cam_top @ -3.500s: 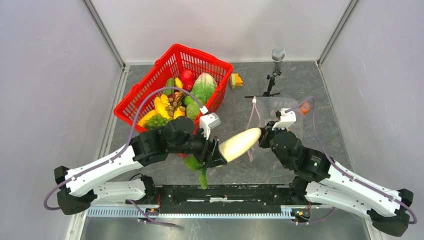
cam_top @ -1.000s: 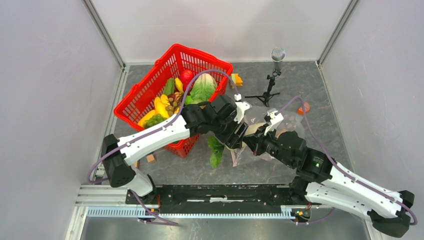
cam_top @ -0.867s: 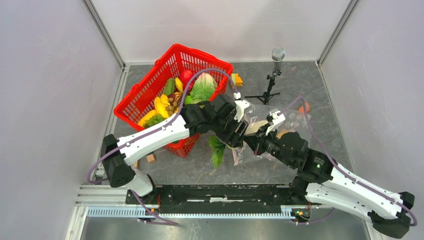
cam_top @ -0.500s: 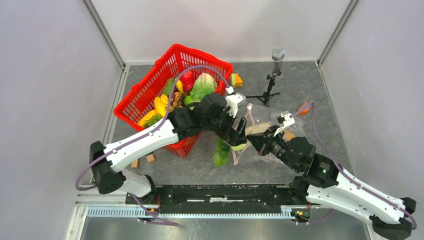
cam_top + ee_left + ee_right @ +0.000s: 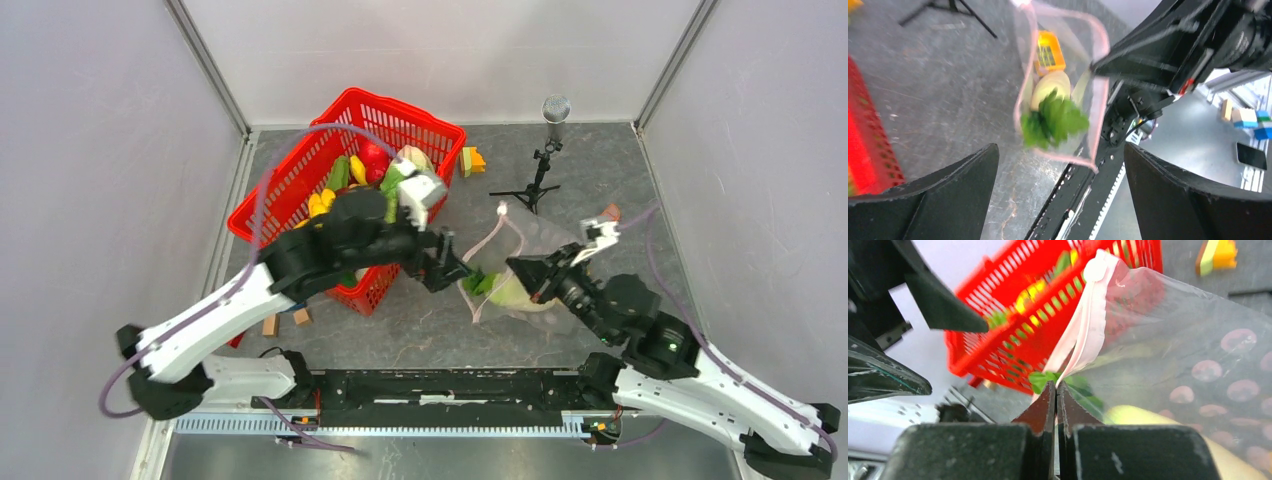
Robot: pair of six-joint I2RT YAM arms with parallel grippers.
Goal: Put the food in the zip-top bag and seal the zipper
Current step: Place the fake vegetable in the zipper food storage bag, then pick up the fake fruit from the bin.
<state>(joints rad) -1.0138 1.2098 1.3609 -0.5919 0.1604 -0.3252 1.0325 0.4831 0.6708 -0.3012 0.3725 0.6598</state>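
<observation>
while the right gripper (image 5: 1055, 385) is clamped on the pink zipper (image 5: 1083, 335), the zip-top bag (image 5: 560, 235) holds the cream-white vegetable (image 5: 1050, 87) and its green leaves (image 5: 1053, 122); the left gripper (image 5: 455, 272) gapes empty just beside the bag's mouth, and the red basket (image 5: 340, 108) beyond it carries more food (image 5: 374, 155).

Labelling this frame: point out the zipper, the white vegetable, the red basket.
zipper (image 5: 1082, 335): right wrist view, middle of pink strip.
white vegetable (image 5: 1052, 89): left wrist view, pale body.
red basket (image 5: 408, 111): top view, far rim.

Pale grey walls (image 5: 100, 150) enclose a mottled dark grey tabletop (image 5: 600, 170) under even light
</observation>
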